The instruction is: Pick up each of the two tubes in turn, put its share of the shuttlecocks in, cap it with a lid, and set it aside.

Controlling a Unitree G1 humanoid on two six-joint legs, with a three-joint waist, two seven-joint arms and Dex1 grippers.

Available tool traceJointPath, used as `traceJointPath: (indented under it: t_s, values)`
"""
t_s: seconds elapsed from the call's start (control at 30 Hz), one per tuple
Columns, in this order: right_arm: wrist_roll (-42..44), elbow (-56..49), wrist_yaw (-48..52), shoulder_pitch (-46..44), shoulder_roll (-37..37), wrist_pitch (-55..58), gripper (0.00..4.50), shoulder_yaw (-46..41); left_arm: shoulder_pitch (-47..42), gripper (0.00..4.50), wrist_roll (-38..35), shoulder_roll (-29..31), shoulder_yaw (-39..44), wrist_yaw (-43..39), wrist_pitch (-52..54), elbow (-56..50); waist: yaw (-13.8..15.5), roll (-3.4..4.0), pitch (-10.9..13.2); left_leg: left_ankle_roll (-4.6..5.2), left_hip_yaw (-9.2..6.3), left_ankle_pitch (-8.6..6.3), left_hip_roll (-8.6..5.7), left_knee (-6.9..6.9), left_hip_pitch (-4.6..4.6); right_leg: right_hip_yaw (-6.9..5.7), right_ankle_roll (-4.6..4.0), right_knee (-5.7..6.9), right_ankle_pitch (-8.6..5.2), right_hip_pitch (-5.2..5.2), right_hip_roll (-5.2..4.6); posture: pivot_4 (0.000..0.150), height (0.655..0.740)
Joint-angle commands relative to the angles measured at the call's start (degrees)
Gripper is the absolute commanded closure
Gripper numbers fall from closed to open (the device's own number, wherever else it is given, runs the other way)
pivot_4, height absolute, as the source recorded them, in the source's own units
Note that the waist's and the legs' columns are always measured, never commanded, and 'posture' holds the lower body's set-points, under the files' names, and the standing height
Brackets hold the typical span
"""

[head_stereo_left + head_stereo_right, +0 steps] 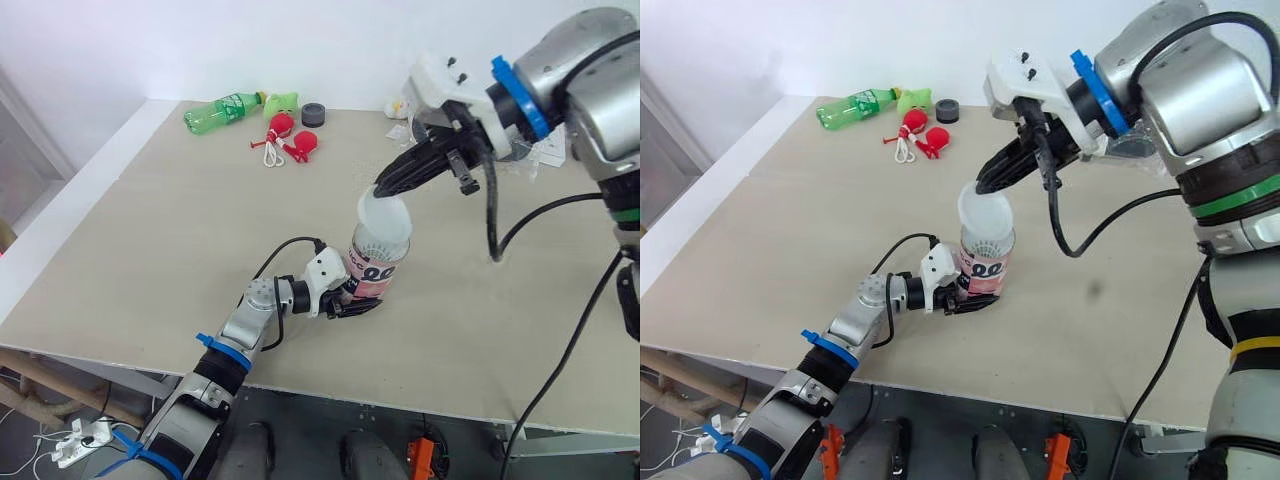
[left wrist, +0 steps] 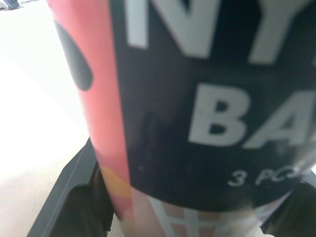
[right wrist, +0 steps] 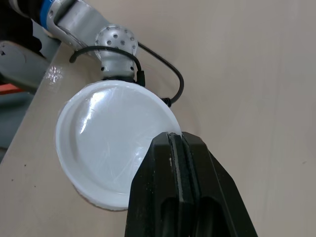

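Tube [image 1: 380, 265] gripped upright by our left gripper [image 1: 358, 302], right gripper [image 1: 383, 189] pinching the tilted lid [image 1: 386, 217] at its mouth: capping step, next we level and press.

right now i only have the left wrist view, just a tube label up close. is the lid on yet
Observer: Not seated. The white lid sits tilted over the mouth of the tube.
Operator: whats holding the lid
Observer: The right jaws, pinched shut on its rim; the right wrist view shows that clearly.
Operator: and the tube, is it upright
Observer: Yes, upright, with the left jaws clamped around its lower part. Whether its base touches the table I cannot tell.
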Motion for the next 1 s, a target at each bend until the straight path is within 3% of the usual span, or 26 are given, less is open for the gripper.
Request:
traceJointPath:
  t_s: [0.03, 1.0]
  values:
    - [-1.01, 0.64, 2.35, -2.17, -0.21, -1.71, 4.42, 0.43, 0.15, 1.53, 0.82, -0.09, -0.13, 0.56, -0.49, -0.4, 0.02, 0.0, 0.0, 0.0, -0.02, 0.0, 0.0, 0.0, -0.01, -0.02, 0.0, 0.0, 0.0, 0.0, 0.0, 0.15, 0.74]
    - [-1.26, -0.23, 2.35, -2.25, -2.87, -4.75, 4.42, 7.34, -0.43, 1.53, 2.81, -0.27, -1.03, 0.82, -0.11, 1.02, 0.02, 0.0, 0.0, -0.03, -0.16, 0.02, -0.01, 0.0, -0.01, -0.14, -0.03, 0.0, 0.02, 0.05, 0.01, 0.15, 0.74]
